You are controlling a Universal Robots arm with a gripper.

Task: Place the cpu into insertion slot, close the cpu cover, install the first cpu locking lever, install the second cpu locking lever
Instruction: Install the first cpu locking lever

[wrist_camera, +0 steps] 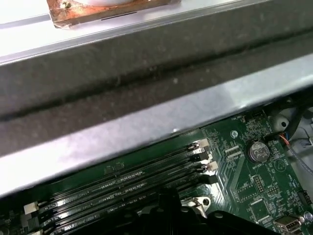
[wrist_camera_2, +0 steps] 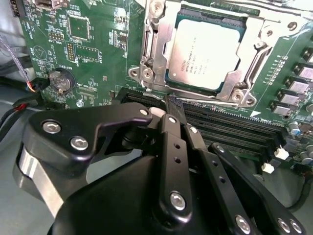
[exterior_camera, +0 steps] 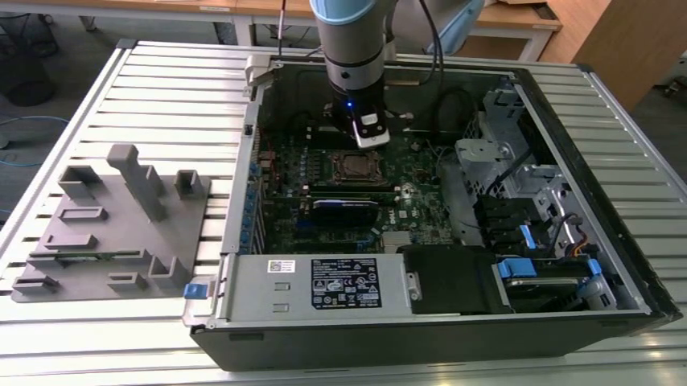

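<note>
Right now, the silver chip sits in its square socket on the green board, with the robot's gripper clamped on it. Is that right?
Not quite. The cpu does sit in the insertion slot on the green board, but the gripper is not clamped on it: the second wrist view shows it shut on nothing, beside the slot, by the long black memory slots.

Counted in the exterior view are one robot arm (exterior_camera: 352, 48), one open computer case (exterior_camera: 429, 342), one grey fixture block (exterior_camera: 108, 233) and one power supply (exterior_camera: 311, 285). In the second wrist view, one cpu (wrist_camera_2: 205, 51), one cpu cover (wrist_camera_2: 157, 46) and one coin cell (wrist_camera_2: 61, 81) are counted.
</note>
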